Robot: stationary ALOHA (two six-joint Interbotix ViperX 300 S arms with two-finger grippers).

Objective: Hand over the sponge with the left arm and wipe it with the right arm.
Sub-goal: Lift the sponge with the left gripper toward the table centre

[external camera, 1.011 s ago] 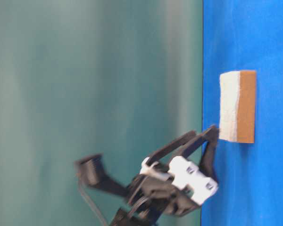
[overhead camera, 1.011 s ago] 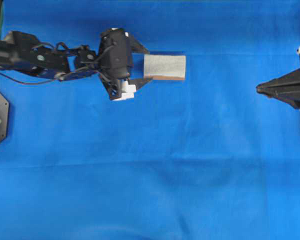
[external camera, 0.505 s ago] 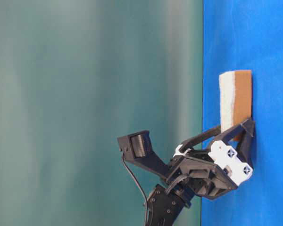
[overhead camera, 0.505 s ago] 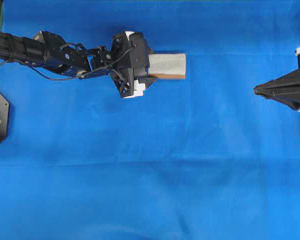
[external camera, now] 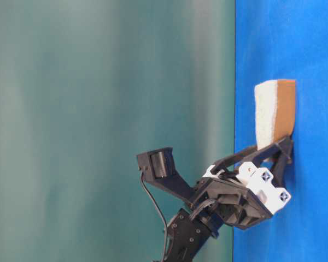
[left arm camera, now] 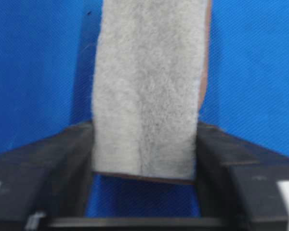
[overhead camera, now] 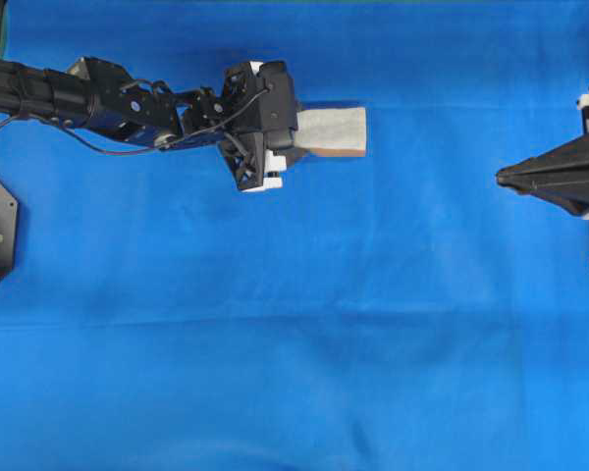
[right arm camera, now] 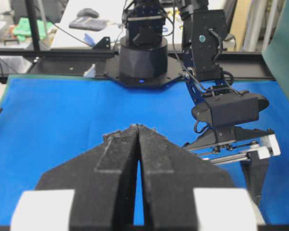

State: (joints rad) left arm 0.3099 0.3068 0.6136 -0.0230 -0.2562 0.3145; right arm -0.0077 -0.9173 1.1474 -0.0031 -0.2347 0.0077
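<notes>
The left gripper [overhead camera: 293, 135] has just closed in around the near end of the sponge [overhead camera: 331, 130], and in the wrist view both fingers [left arm camera: 62, 154] sit flush against the grey pad's sides. That reads as a grasp on the sponge, though how firm it is I can't tell from here. The sponge lies on the blue cloth [overhead camera: 294, 343], in the upper middle of the overhead view, not yet lifted. A second ago those jaws stood wide, short of the sponge's edge; half a second ago they straddled it; now they've pinched in. So pickup is under way, and the handover comes next. The right gripper [overhead camera: 503, 176] waits far off at the right edge, jaws clenched on nothing, just as before.
</notes>
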